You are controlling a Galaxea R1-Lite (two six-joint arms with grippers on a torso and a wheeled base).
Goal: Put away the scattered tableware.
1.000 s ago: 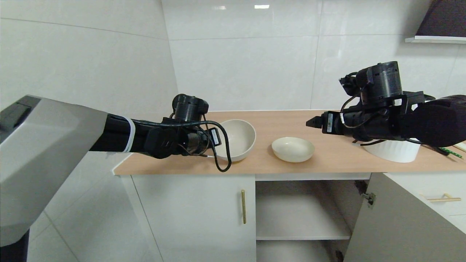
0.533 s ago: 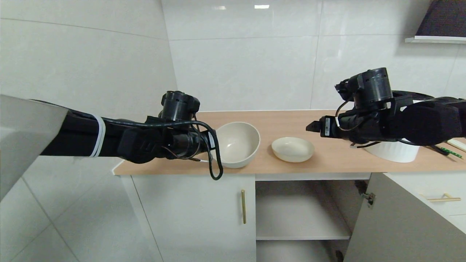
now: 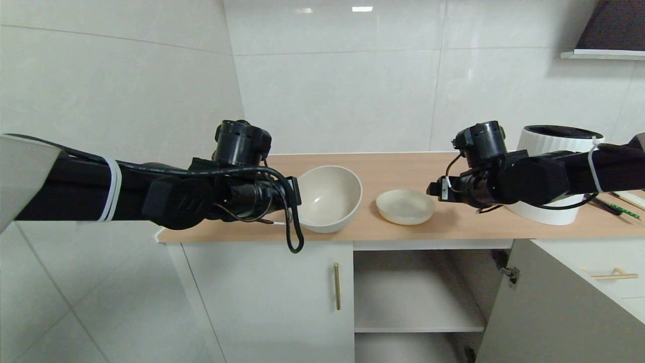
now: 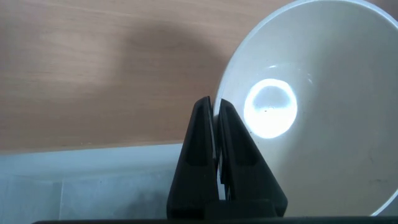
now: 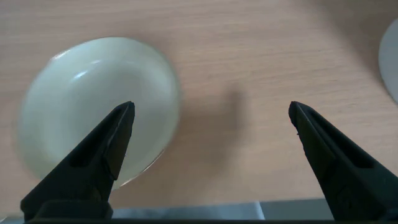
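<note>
A deep cream bowl (image 3: 332, 199) is tilted near the front left of the wooden counter (image 3: 453, 224), its opening turned toward me. My left gripper (image 3: 298, 194) is shut on its near rim; in the left wrist view the gripper (image 4: 215, 109) pinches the bowl's (image 4: 317, 112) wall. A shallow cream dish (image 3: 405, 206) lies flat to the right of the bowl. My right gripper (image 3: 433, 190) hovers just beside the dish's right edge, open. In the right wrist view the gripper (image 5: 211, 124) spans bare counter, with the dish (image 5: 93, 106) under one finger.
A white ribbed container (image 3: 546, 214) stands behind the right arm, with chopsticks (image 3: 625, 210) at the far right. Below the counter a cabinet stands open, showing a shelf (image 3: 413, 307); its door (image 3: 544, 307) swings out to the right. A closed door with a gold handle (image 3: 336, 286) is on the left.
The left arm has tipped the bowl and carried it slightly right. The right arm has dropped lower and come close to the dish, uncovering the white container behind it.
</note>
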